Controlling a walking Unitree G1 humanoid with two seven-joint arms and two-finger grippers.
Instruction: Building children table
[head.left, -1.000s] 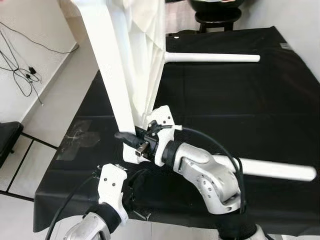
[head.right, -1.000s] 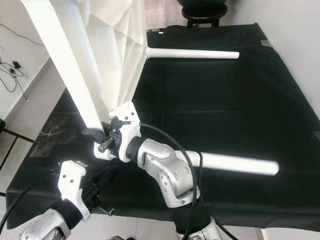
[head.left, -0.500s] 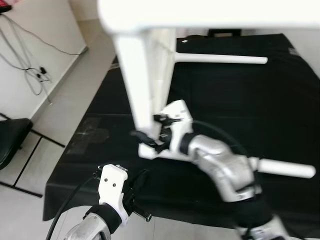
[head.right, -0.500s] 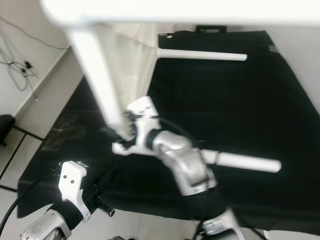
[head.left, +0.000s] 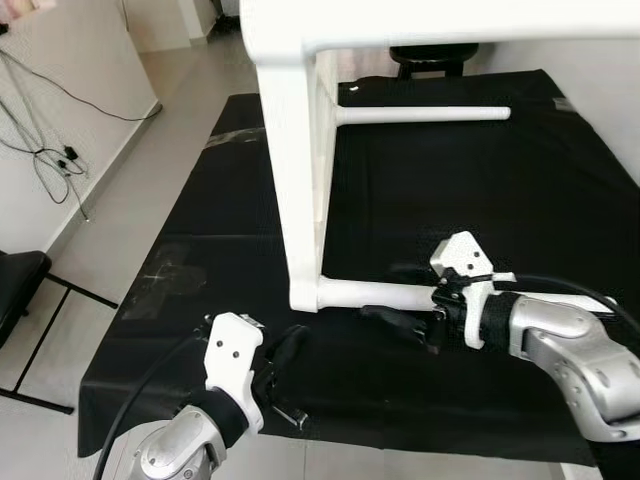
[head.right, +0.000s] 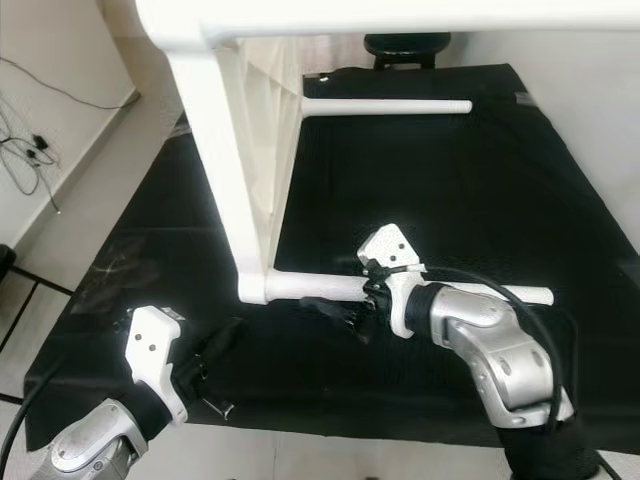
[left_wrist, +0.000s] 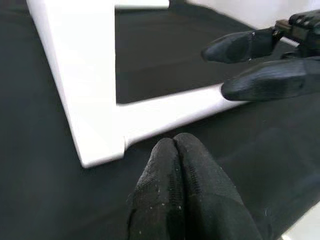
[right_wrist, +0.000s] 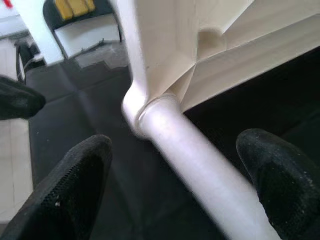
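The white children's table (head.left: 295, 150) stands on its side on the black cloth (head.left: 480, 200). Its near leg (head.left: 375, 293) lies level just above the cloth, and a far leg (head.left: 420, 115) sticks out the same way. My right gripper (head.left: 395, 298) is open with one finger on each side of the near leg (right_wrist: 195, 170), close to the joint at the table's corner. The left gripper (head.left: 295, 340) is shut and holds nothing. It hovers low over the cloth, just in front of that corner (left_wrist: 100, 145).
A small metal part of my left gripper sticks out beside the wrist, near the cloth's front edge. A black stool (head.left: 430, 55) stands beyond the cloth's far end. At the left are a black chair (head.left: 20, 280) and loose cables (head.left: 50, 160).
The table has swung from a tilt to standing on its side. My right gripper has left the table's corner and moved right, and is now open around the near leg. The camera shifted too.
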